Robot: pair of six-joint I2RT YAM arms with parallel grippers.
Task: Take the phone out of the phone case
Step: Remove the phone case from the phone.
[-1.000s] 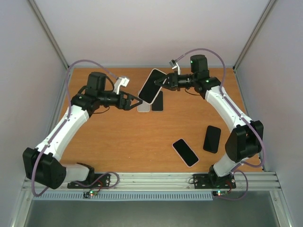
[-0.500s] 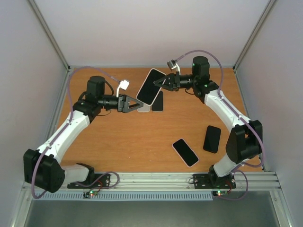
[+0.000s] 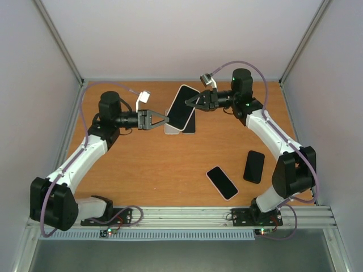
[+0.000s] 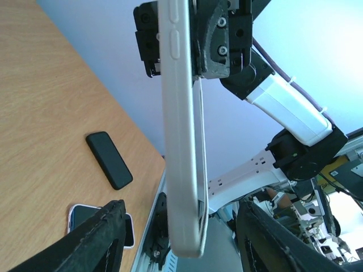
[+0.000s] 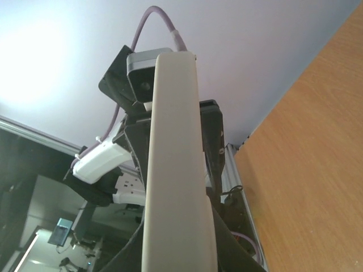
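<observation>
The phone [image 3: 180, 106] has a dark screen and sits in a cream phone case [image 4: 181, 141], held in the air above the back of the table. My right gripper [image 3: 194, 103] is shut on its right end, and the case [image 5: 176, 170] fills the right wrist view between the dark fingers [image 5: 233, 249]. My left gripper [image 3: 163, 120] is open and straddles the phone's left end. In the left wrist view both fingers [image 4: 96, 238] stand clear of the case, with a gap on each side.
A black slab [image 3: 189, 123] and a pale one [image 3: 172, 129] lie on the table [image 3: 142, 164] under the held phone. A white-rimmed phone [image 3: 222, 182] and a black phone [image 3: 254, 166] lie at the front right. Grey walls enclose the table.
My left gripper's jaws have narrowed around the phone's left end, and the left arm has drawn back and levelled. The right gripper has kept its hold, shifting the phone slightly.
</observation>
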